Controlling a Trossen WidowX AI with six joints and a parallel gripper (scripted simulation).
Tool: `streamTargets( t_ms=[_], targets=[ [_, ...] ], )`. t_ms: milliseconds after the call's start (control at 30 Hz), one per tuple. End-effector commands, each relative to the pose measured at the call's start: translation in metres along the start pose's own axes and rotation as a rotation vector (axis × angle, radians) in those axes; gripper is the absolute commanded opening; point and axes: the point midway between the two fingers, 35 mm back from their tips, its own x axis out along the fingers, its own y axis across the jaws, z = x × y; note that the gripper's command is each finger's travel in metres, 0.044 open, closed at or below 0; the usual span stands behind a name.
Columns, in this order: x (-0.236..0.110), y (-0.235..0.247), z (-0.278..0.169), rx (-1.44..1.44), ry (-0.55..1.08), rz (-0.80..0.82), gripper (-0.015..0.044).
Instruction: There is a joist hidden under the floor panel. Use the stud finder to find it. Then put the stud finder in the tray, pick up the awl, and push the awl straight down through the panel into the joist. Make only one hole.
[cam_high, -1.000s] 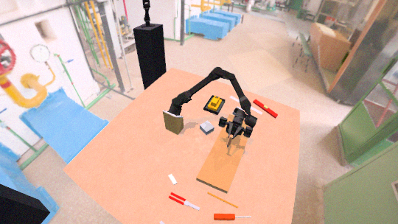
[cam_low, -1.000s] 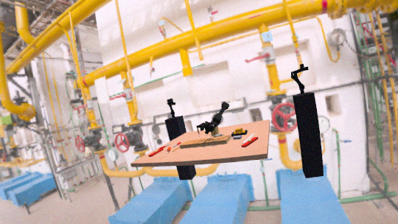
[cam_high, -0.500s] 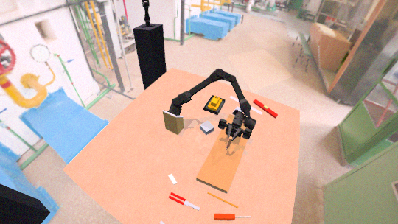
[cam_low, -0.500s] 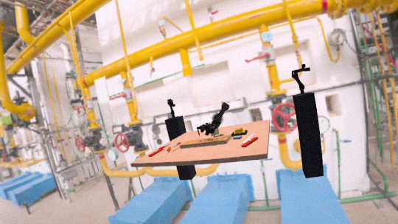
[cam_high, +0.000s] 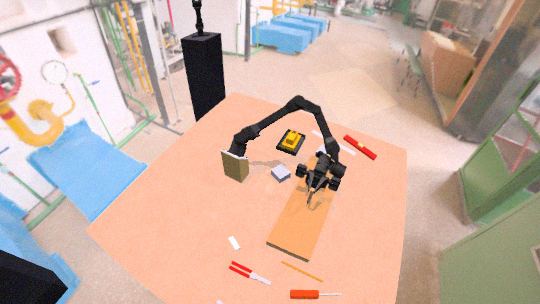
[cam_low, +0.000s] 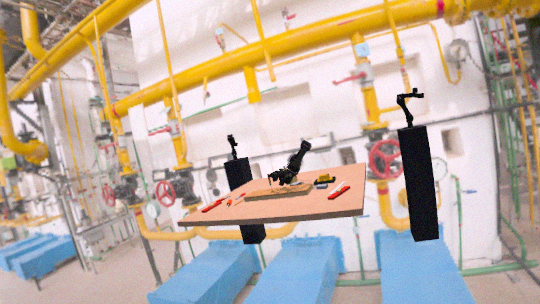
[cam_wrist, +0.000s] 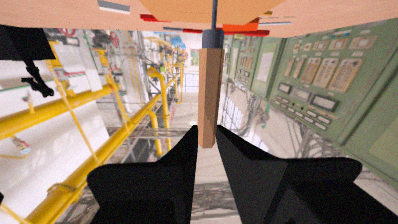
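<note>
My gripper (cam_high: 312, 189) (cam_wrist: 206, 129) is shut on the wooden handle of the awl (cam_high: 309, 199) (cam_wrist: 210, 80). The awl's thin shaft points away from the fingers, toward the floor panel (cam_high: 295, 227) (cam_low: 265, 195) (cam_wrist: 170, 10), and runs out of the wrist view at the top. The gripper is above the middle part of the panel. Whether the awl's tip touches the panel cannot be told. The yellow stud finder (cam_high: 292, 138) (cam_low: 326, 177) sits in the black tray (cam_high: 280, 146) behind the panel. The joist is hidden.
A grey block (cam_high: 280, 172) lies left of the panel, and an upright board (cam_high: 236, 167) stands at the arm's base. A red level (cam_high: 367, 151) lies at the back right. Red-handled pliers (cam_high: 241, 270), a pencil (cam_high: 302, 271) and an orange screwdriver (cam_high: 304, 294) lie in front.
</note>
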Motion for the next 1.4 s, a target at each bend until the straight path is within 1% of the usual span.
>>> streamTargets(
  t_ms=[0, 500, 1367],
  targets=[
    [0.0, -0.001, 0.004, 0.009, 0.001, 0.001, 0.0],
    [-0.001, -0.001, 0.027, 0.009, 0.001, 0.001, 0.0],
    [-0.001, 0.001, 0.026, -0.001, 0.008, 0.002, 0.0]
  ],
)
